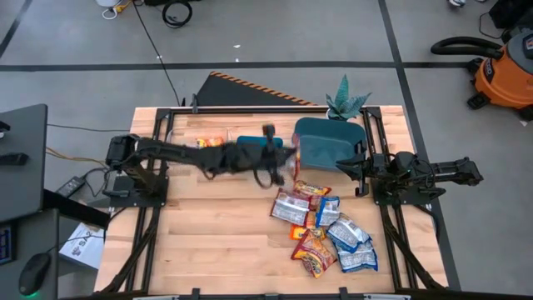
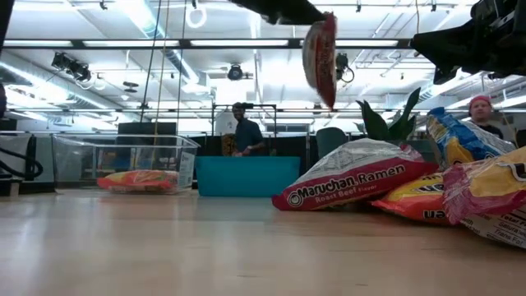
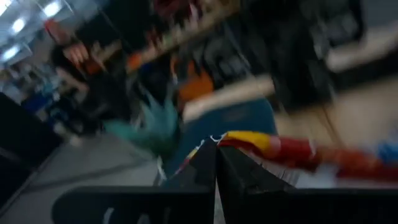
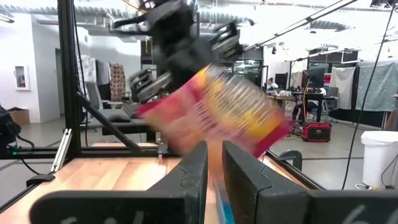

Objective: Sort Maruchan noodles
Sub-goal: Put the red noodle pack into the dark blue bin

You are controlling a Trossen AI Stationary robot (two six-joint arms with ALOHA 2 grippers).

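The left hand [image 1: 277,165] grips a red-yellow packet [image 2: 320,59] in the air near the bench's [image 1: 216,242] far edge, beside the teal bin [image 1: 329,143]. Other packets [image 1: 326,229] lie toward the right edge. The right hand [image 1: 360,169] waits there, fingers nearly together.

Glossy plastic packets on a smooth wooden table.
The table [image 1: 216,242] is pale wood planks with a light sheen. At its four o'clock, the noodle packets [image 1: 325,229] are shiny crinkled plastic film. At twelve o'clock, a teal bin [image 2: 246,177] looks matt plastic beside a clear plastic bin [image 2: 123,160].
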